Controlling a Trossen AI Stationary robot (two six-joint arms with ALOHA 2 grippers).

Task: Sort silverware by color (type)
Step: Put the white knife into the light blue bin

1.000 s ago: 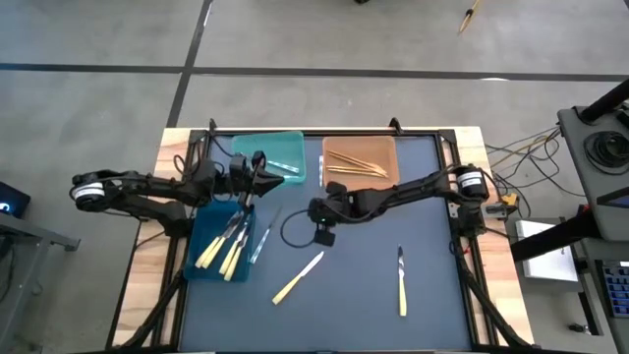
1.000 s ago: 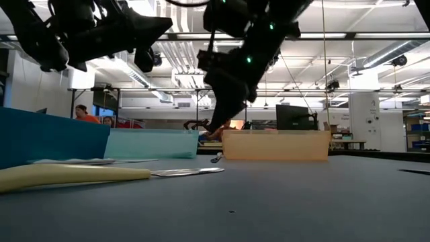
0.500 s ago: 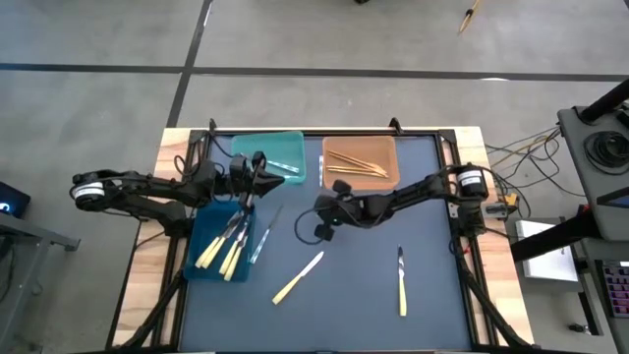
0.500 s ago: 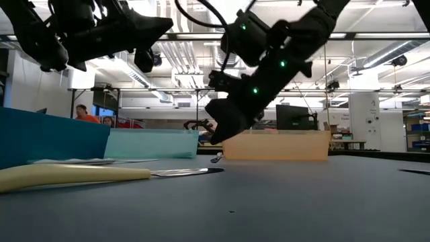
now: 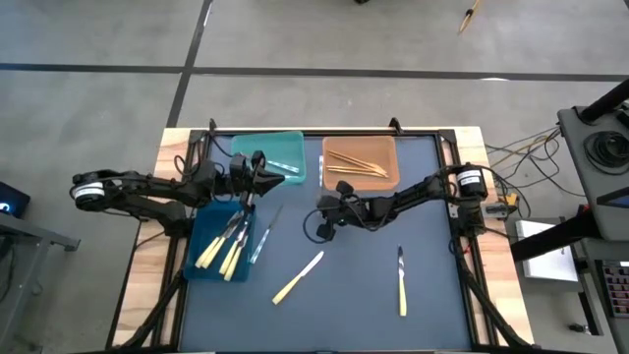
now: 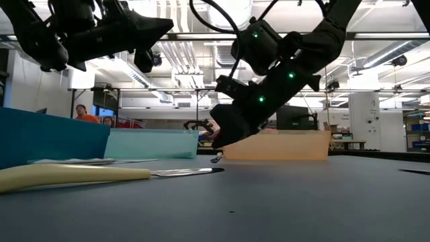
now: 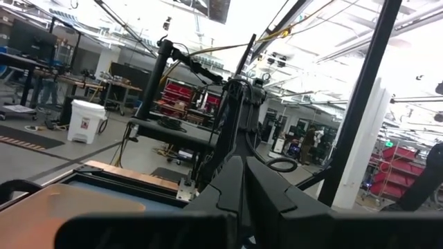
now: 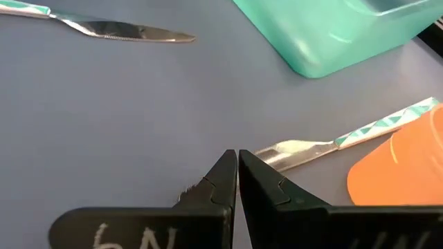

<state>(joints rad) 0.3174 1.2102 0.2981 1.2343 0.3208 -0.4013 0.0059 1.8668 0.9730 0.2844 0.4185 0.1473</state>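
Observation:
My right gripper point(image 5: 321, 202) is shut and slants down just above the mat, close to the head of a silvery utensil with a teal-patterned handle point(image 8: 325, 144). That utensil point(image 5: 320, 169) lies flat between the teal bin point(image 5: 270, 146) and the orange bin point(image 5: 362, 146). A teal-handled knife point(image 5: 263, 236), a pale yellow knife point(image 5: 298, 277) and a pale-handled knife point(image 5: 401, 283) lie loose on the mat. Pale yellow pieces point(image 5: 224, 251) rest in the blue bin point(image 5: 200, 236), and orange-tan pieces point(image 5: 356, 165) in the orange bin. My left gripper point(image 5: 260, 169) hovers shut over the blue and teal bins, with nothing in it.
A cable loop point(image 5: 314, 231) arcs above my right wrist. The teal and orange bins stand along the mat's far side. The dark mat is bare at the near right and centre, around the loose knives. People show in the room beyond the table point(image 6: 84, 113).
My right gripper has sunk toward the mat and tipped from pointing steeply down to a flatter slant, ending close to the teal-handled utensil between the bins. It has stayed shut.

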